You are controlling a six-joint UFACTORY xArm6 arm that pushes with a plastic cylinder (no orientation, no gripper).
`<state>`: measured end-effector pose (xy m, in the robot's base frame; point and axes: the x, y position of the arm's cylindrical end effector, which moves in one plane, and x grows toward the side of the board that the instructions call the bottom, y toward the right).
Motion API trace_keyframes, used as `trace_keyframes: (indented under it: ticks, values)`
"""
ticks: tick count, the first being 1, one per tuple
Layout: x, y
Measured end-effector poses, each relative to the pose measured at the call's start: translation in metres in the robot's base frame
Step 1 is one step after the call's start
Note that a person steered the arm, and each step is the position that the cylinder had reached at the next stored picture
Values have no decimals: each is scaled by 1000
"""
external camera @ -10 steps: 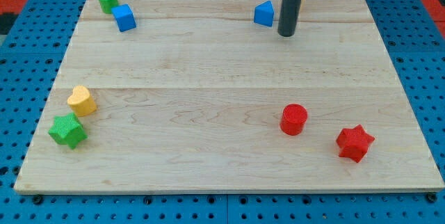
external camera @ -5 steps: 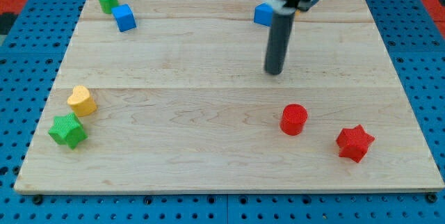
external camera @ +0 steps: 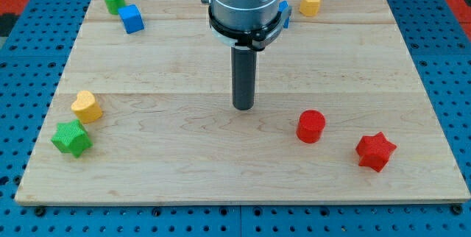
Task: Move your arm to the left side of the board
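My tip (external camera: 243, 107) rests on the wooden board (external camera: 184, 171) near its middle, left of the red cylinder (external camera: 310, 126) and far right of the yellow heart (external camera: 86, 107) and green star (external camera: 71, 138). The arm's grey body hides most of a blue block (external camera: 284, 13) at the view's top. A green cylinder (external camera: 113, 1) and blue cube (external camera: 132, 18) sit at the top left.
A red star (external camera: 376, 151) lies at the lower right. A yellow block (external camera: 310, 3) sits at the top right. The board lies on a blue pegboard (external camera: 22, 60).
My tip has moved from the top right, beside the blue block, down and to the left toward the board's middle. The yellow block at the top is now uncovered. No block has moved.
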<state>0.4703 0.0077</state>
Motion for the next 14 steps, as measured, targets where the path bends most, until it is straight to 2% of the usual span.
trace_keyframes:
  ticks: [11, 12, 13, 14]
  values:
    - [34, -4]
    - [6, -30]
    - [-79, -42]
    - [-124, -72]
